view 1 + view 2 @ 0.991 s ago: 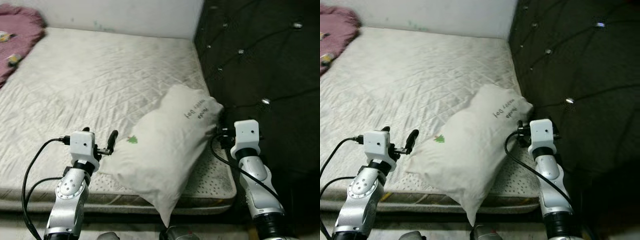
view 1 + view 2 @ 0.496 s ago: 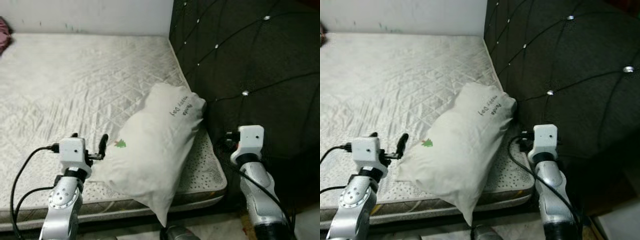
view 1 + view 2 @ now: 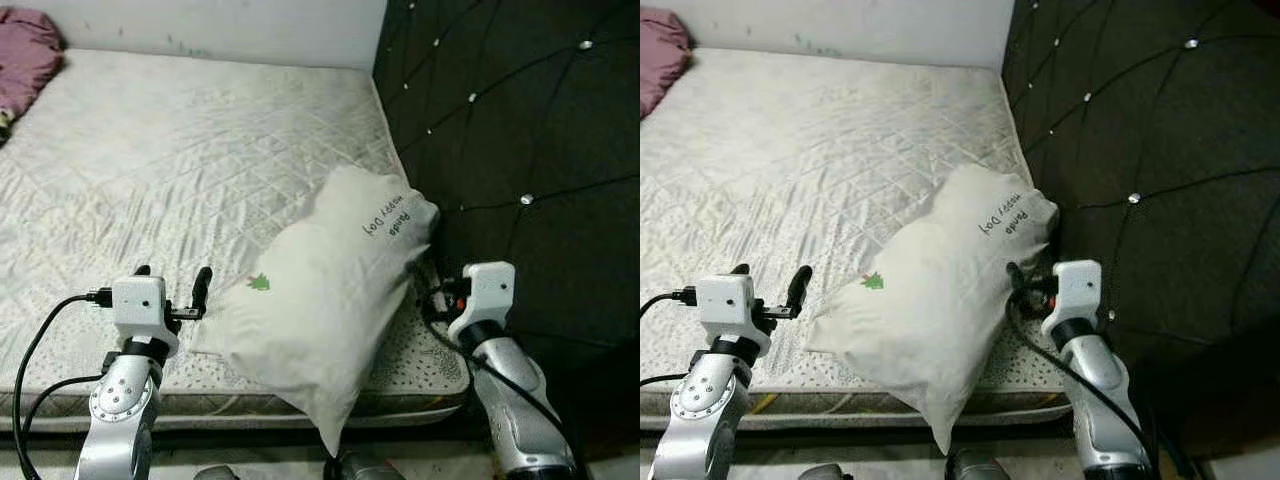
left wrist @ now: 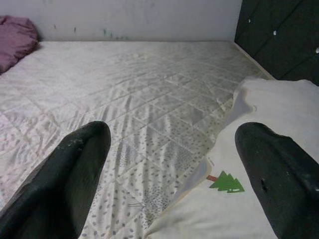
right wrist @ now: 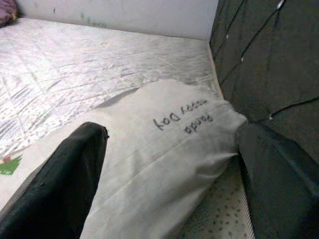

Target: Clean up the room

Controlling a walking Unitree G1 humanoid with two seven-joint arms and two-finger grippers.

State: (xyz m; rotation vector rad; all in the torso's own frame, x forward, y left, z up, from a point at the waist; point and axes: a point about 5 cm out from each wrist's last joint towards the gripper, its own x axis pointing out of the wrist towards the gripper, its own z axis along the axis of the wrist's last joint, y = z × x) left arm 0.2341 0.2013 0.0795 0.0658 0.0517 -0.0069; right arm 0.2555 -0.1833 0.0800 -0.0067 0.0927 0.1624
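The left gripper [image 4: 169, 169] and right gripper [image 5: 172, 174] were both wide open, holding nothing. Between them, the white pillow [image 3: 330, 300] lay low-center on the quilted mattress [image 3: 180, 150], beside the dark padded headboard [image 3: 520, 130].

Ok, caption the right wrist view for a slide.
Open right gripper reaching at the white pillow on the mattress, beside the dark tufted headboard.

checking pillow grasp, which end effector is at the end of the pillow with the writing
The right end effector: it sits at the white pillow end printed with dark lettering, by the black tufted headboard. The left end effector is by the green tree print.
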